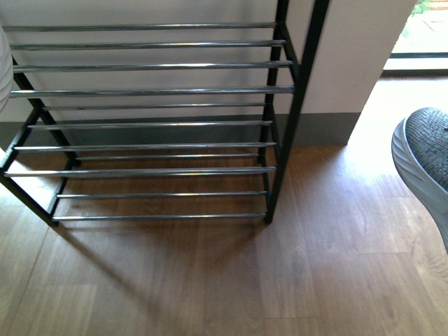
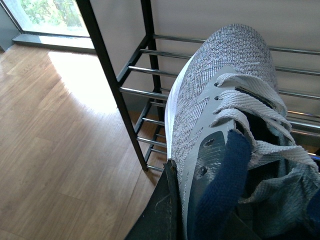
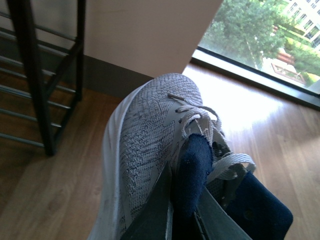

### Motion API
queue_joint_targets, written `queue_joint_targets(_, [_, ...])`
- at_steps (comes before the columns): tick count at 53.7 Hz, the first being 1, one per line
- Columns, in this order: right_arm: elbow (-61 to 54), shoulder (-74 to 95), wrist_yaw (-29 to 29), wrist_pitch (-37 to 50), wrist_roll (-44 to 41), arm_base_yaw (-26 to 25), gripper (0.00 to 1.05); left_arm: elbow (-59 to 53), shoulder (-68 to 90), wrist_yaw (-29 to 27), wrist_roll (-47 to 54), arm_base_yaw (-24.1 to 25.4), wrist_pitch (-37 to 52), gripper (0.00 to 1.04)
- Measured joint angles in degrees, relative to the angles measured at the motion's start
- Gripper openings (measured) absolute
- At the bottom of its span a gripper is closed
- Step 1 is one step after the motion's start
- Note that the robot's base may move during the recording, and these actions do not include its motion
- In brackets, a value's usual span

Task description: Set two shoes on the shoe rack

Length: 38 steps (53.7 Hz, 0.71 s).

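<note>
**Both claws loaded, rack bare**

My left claw (image 2: 200, 222) is clamped on the left sneaker (image 2: 225, 75). One dark finger presses the outer side by the eyelets, and the navy tongue is bunched up inside the grip. The upper is a mottled grey knit with smooth grey panels around the lace holes, flat pale laces and a thick white sole edge. Its rounded toe points away from the claw, out over the shoe rack (image 2: 150, 95).

My right claw (image 3: 182, 215) is closed the same way on the right sneaker (image 3: 145, 130), with the navy tongue squeezed between its two dark fingers. This one has the same flecked knit, grey lace panel and chunky white sole. It hangs over the wooden floor (image 3: 50, 190), and the rack stands ahead of the claw and off to one side, apart from the toe.

From the front view I see the rack as a black frame carrying tiers of thin, shiny chrome bars, with no shoe on them. The right sneaker's toe and white sole sit at the edge of that view, clear of the rack's upright.
</note>
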Motion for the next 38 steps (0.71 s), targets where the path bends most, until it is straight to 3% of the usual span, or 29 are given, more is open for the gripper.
queue_joint_targets(38, [-0.09,3.10,-1.55,0.00,0.04,0.28,0.01,-0.24,0.13,-0.04,0.81,0.15,-0.26,0.02])
